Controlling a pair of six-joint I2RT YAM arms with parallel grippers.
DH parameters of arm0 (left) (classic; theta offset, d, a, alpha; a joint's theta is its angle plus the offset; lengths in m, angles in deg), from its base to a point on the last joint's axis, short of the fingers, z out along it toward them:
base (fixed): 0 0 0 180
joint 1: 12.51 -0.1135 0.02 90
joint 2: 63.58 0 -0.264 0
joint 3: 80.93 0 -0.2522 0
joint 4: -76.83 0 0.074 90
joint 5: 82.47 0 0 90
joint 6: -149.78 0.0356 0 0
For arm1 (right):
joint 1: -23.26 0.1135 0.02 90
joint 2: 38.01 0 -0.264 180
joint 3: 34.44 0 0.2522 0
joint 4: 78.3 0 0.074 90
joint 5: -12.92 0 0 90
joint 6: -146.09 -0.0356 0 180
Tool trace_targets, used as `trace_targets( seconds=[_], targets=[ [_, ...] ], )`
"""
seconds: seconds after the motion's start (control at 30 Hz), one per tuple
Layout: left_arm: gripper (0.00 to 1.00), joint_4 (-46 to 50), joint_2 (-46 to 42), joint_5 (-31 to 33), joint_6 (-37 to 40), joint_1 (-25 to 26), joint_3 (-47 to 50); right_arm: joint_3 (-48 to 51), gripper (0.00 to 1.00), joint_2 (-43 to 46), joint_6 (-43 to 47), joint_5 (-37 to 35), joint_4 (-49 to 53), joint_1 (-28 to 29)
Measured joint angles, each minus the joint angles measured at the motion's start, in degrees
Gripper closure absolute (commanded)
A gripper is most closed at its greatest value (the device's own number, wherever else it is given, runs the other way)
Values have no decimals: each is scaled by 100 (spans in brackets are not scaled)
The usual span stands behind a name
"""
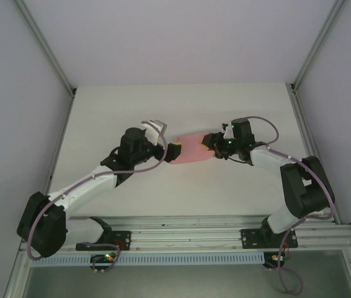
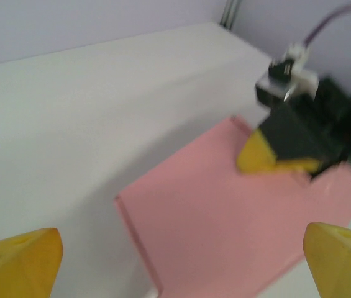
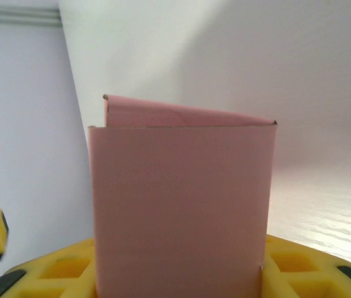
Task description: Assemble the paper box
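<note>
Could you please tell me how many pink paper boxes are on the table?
1. The paper box lies between the left gripper and the right gripper, its right end in the right one. Nothing seems hidden.

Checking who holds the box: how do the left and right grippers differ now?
The left gripper has its jaws wide open; the right gripper is closing on the paper box. The left gripper is at the box's left end; the right gripper is at its right end. Both have yellow fingers.
</note>
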Motion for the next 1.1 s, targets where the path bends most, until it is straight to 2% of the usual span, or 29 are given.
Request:
trace_targets(
  seconds=[0.07,0.17,0.3,0.47,0.57,0.73,0.87,1.1],
  targets=[
    [0,289,35,225,647,201,-2,-188,56,50,-195,70,358,-162],
    [0,570,173,647,1661,761,-9,-505,56,59,-485,330,752,-361],
    [0,358,455,1283,2933,1434,-9,-667,58,92,-831,654,1075,-520],
    [0,-114,1034,2100,4015,1539,-157,-750,58,127,-1071,1056,1611,-564],
    [0,-367,1338,2430,4439,1528,-321,-772,60,181,-1095,1244,1878,-564],
    [2,-710,1517,2618,4830,1528,-374,-772,60,330,-1113,1405,2124,-564],
    [17,-833,1517,2540,5023,1532,-374,-772,58,348,-1134,1482,2212,-614],
    [36,-785,1515,2306,5209,1534,-374,-772,54,348,-1263,1565,2173,-640]
  ],
)
